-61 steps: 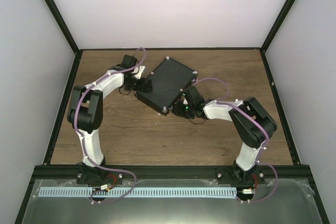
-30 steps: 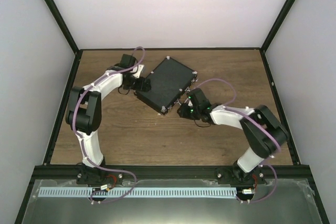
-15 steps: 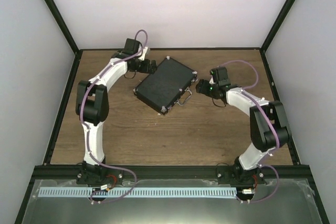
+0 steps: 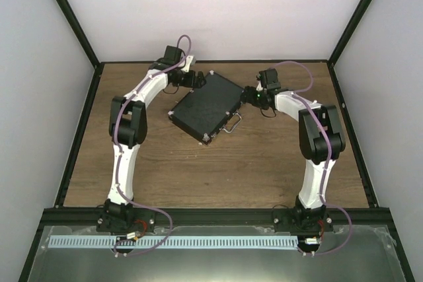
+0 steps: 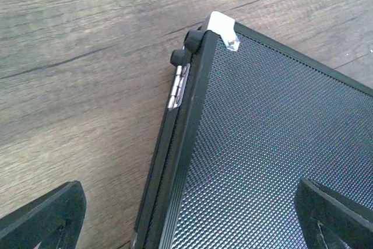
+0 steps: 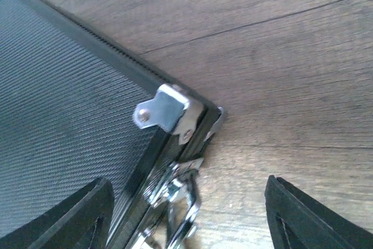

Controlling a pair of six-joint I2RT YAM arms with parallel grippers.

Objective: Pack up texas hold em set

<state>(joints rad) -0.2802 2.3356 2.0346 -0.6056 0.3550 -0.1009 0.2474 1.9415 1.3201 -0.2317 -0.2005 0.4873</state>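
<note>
Okay, briefcase [image 4: 207,106] lies flat and shut on the table [image 4: 264,163], far centre, turned diagonally, with its handle [image 4: 231,125] on the near-right edge. No chips, cards or buttons show outside it, so I judge the packing nearly done; what's left is securing or squaring the case.

Left gripper [image 5: 186,217] hovers over the far-left corner of the case, fingers spread wide, holding nothing. Its camera shows a silver corner cap [image 5: 223,27], two black rubber feet [image 5: 194,40] and a hinge [image 5: 178,86] on that side edge.

Right gripper [image 6: 189,214] sits over the right corner, also spread wide and empty, above a silver corner bracket [image 6: 166,112] and a chrome latch [image 6: 178,196]. I can't tell whether the latch is snapped home.

To do this well, I'd brace the hinge side with the left so the case can't slide, then press the latch with one right fingertip, low and square. I'd avoid pushing from both corners at once, which I expect would spin the case.

Writing: none readable. No brand, label or logo shows on the textured lid or hardware.
</note>
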